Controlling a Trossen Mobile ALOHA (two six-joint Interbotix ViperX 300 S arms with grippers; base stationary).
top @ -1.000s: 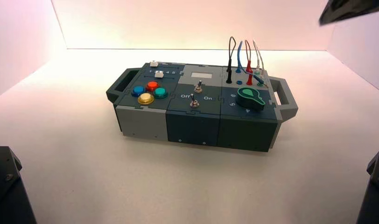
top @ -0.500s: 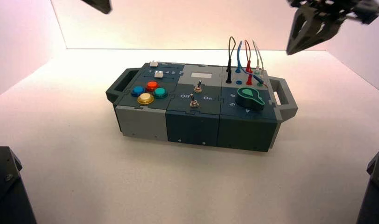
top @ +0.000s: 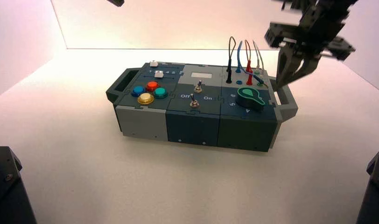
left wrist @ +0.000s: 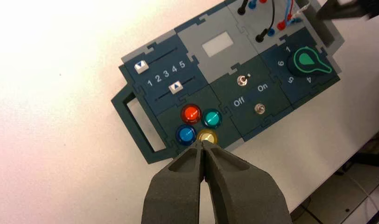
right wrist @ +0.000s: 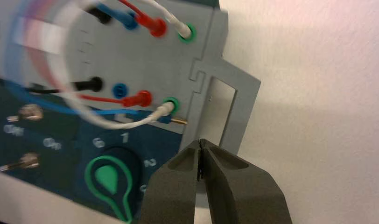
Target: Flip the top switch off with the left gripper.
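Note:
The top switch [top: 198, 86] is the small metal toggle [left wrist: 242, 80] on the dark middle panel, just below the pale display window and above the "Off"/"On" lettering. My left gripper [left wrist: 202, 143] is shut and hangs high above the box, its tips lying over the yellow button in the left wrist view. Only a dark tip of the left gripper [top: 116, 2] shows at the top edge of the high view. My right gripper [top: 281, 84] is shut too [right wrist: 200, 141], and hovers by the box's right handle [top: 285, 95].
A second toggle [top: 193, 101] sits below the lettering. Coloured buttons [top: 149, 92] and two sliders [top: 158, 73] fill the box's left part. The green knob [top: 249, 96] and looping wires [top: 246, 60] fill its right part. White walls surround the table.
My right gripper has come down from the upper right to the box's right handle. The left gripper's tip has shifted slightly right along the top edge of the view.

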